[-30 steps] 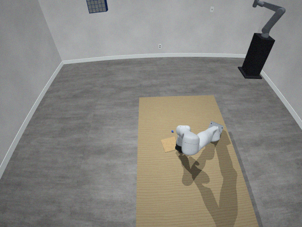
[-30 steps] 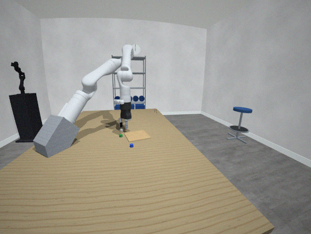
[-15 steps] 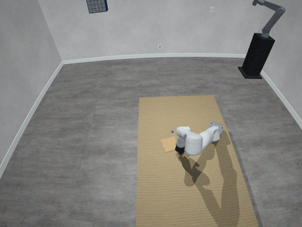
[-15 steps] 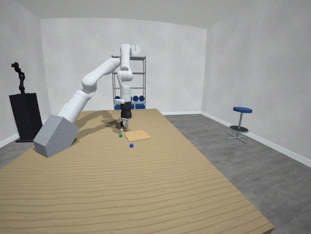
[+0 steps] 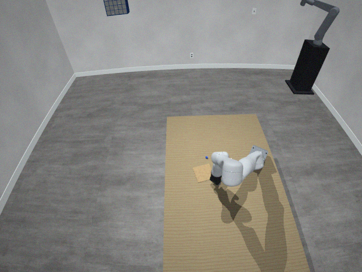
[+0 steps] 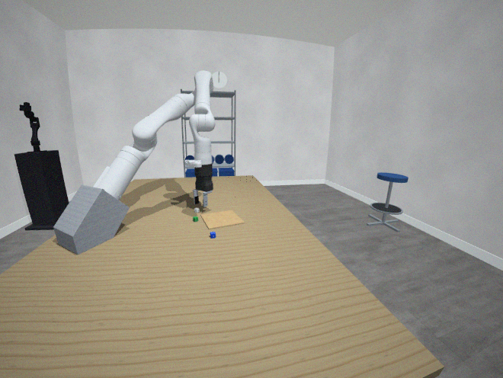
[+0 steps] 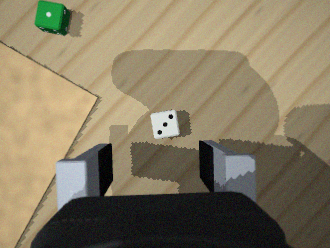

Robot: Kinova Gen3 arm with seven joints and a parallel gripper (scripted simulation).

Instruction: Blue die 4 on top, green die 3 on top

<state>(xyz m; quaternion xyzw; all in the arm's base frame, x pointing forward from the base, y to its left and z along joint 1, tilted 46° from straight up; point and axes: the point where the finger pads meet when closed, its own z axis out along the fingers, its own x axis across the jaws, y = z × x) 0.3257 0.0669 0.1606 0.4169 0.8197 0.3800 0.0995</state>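
The gripper (image 7: 156,167) hangs over the table (image 6: 244,305) with its fingers wide apart, holding nothing. The white die (image 7: 165,124) sits at 12 o'clock from them. The green die (image 7: 52,16) lies at 10 o'clock, off the mat (image 7: 35,125). The blue die (image 6: 212,234) lies off it too.

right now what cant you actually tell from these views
- Blue die top number: too small in the exterior view, a mere dot in the top view, outside the wrist view.
- Green die and white die in the top view: hidden under the arm.
- Mat: cut off by the wrist view's left edge.
- Open gripper: fingertips hard to make out in the exterior view.
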